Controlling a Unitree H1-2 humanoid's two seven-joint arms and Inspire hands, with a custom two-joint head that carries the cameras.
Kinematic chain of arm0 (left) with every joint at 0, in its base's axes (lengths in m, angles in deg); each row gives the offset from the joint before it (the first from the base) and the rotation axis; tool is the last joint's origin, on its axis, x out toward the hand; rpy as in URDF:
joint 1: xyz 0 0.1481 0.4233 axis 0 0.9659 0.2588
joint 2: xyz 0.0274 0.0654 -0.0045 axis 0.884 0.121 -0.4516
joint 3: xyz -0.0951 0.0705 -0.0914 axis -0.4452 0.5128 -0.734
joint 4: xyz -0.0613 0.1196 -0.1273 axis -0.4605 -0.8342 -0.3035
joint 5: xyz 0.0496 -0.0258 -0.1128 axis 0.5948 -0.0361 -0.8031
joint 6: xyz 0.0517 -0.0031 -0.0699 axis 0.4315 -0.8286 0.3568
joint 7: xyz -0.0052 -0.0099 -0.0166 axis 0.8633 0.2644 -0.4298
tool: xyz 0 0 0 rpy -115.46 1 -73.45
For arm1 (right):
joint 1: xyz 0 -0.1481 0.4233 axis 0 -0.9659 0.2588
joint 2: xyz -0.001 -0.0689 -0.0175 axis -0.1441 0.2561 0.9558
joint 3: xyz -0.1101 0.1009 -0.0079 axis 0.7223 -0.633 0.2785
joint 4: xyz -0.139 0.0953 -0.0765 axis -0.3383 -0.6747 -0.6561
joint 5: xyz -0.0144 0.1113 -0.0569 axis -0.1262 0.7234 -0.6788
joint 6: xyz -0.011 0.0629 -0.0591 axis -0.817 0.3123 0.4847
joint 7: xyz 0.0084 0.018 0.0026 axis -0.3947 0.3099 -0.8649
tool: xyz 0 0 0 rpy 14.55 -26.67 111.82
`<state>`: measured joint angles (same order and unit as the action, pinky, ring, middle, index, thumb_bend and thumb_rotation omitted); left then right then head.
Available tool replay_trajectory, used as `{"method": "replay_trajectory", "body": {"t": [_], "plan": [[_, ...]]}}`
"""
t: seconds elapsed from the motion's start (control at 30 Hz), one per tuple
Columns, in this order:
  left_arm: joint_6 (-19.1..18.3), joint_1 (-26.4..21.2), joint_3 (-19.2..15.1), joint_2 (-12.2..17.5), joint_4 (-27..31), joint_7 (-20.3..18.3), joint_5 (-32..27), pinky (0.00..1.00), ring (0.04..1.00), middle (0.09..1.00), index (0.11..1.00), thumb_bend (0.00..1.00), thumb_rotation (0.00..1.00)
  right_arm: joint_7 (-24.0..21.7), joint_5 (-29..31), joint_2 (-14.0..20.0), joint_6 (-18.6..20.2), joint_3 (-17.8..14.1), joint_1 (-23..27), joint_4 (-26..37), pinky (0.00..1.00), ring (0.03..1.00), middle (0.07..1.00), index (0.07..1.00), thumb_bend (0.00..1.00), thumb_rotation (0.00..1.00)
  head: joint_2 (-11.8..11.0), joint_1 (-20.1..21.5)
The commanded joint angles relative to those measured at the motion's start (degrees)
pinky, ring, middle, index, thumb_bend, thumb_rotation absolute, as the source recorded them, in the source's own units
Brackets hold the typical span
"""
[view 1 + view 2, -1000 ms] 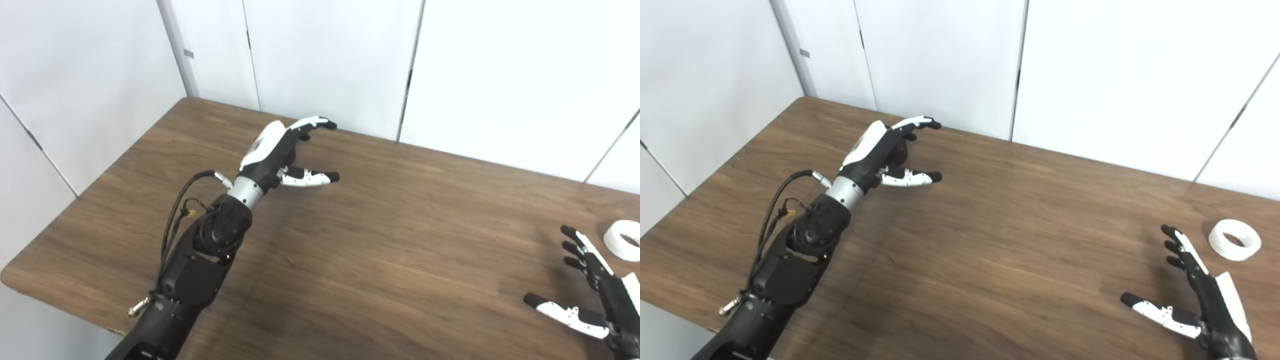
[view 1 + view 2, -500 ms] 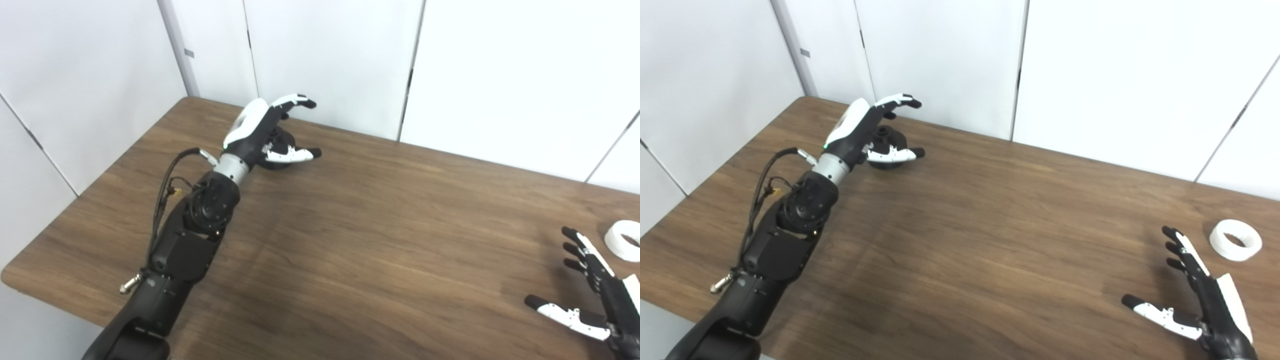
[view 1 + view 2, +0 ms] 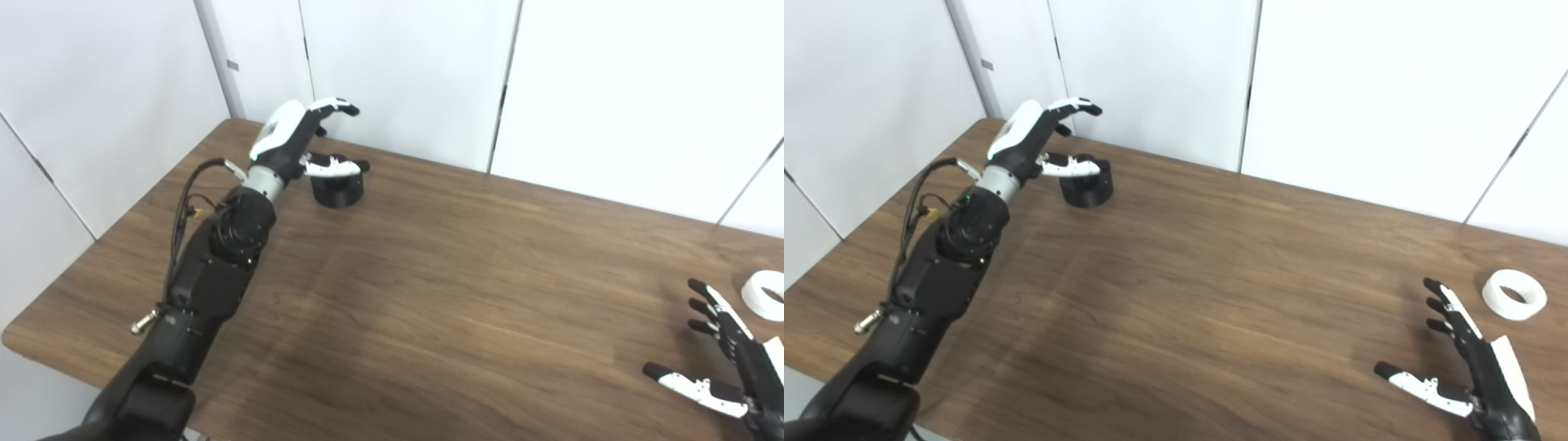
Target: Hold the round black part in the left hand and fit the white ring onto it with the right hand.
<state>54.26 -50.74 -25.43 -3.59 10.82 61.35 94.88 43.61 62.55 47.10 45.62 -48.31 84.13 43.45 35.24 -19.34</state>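
Note:
The round black part [image 3: 337, 191] stands on the wooden table [image 3: 465, 294] at the far left, near the wall. My left hand [image 3: 303, 142] is open, raised just above and to the left of the part, its thumb over the part's top. The white ring [image 3: 1514, 294] lies flat on the table at the far right. My right hand [image 3: 1470, 361] is open and empty, low over the table just left of and nearer than the ring.
White wall panels [image 3: 404, 73] stand right behind the table's far edge. The table's left edge [image 3: 110, 226] runs close beside my left arm. The table's front edge is at the lower left.
My left arm has swung left and toward the wall, uncovering the round black part; the hand is now over it. My right hand has barely moved.

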Motion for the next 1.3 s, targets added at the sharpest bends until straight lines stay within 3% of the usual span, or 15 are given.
{"method": "replay_trajectory", "body": {"t": [0.0,0.3,0.53,0.67,0.87,1.27], "plan": [[-0.15,-3.23,-0.24,2.19,-0.28,2.24,1.44,0.72,0.898,0.891,0.765,0.87,0.24,0.06,0.35,1.10,-1.94,-0.42,1.43,1.69,0.81,0.913,0.962,0.920,0.70,0.30,0.06,-0.04],[-3.30,-4.19,1.14,3.69,-3.18,3.77,5.68,0.77,0.929,0.911,0.758,0.90,0.29,-0.47,0.99,0.89,-1.41,-0.51,1.27,2.13,0.78,0.909,0.963,0.924,0.70,0.30,0.07,0.21],[-6.68,-4.64,1.51,4.06,-5.01,3.89,6.30,0.93,0.993,0.955,0.767,1.00,0.37,-0.58,0.53,0.75,-0.59,-0.60,0.88,3.28,0.80,0.910,0.962,0.924,0.70,0.31,0.31,0.39],[-9.41,-5.35,3.36,4.63,-6.52,3.79,8.92,0.91,0.999,0.969,0.763,1.00,0.43,-0.68,0.48,0.66,0.19,-0.67,0.59,4.16,0.80,0.907,0.961,0.924,0.69,0.30,0.55,0.55],[-13.36,-6.42,6.53,5.69,-8.08,1.86,10.99,1.00,1.000,1.000,0.809,1.00,0.52,-0.89,0.79,0.58,1.31,-0.78,0.30,5.18,0.79,0.911,0.964,0.924,0.69,0.28,0.73,0.80],[-15.21,-7.13,8.55,5.68,-11.60,1.62,10.60,1.00,1.000,1.000,0.831,1.00,0.56,-0.61,0.39,0.57,1.38,-0.72,0.20,5.24,0.85,0.889,0.953,0.865,0.68,0.25,0.82,1.17]]}}
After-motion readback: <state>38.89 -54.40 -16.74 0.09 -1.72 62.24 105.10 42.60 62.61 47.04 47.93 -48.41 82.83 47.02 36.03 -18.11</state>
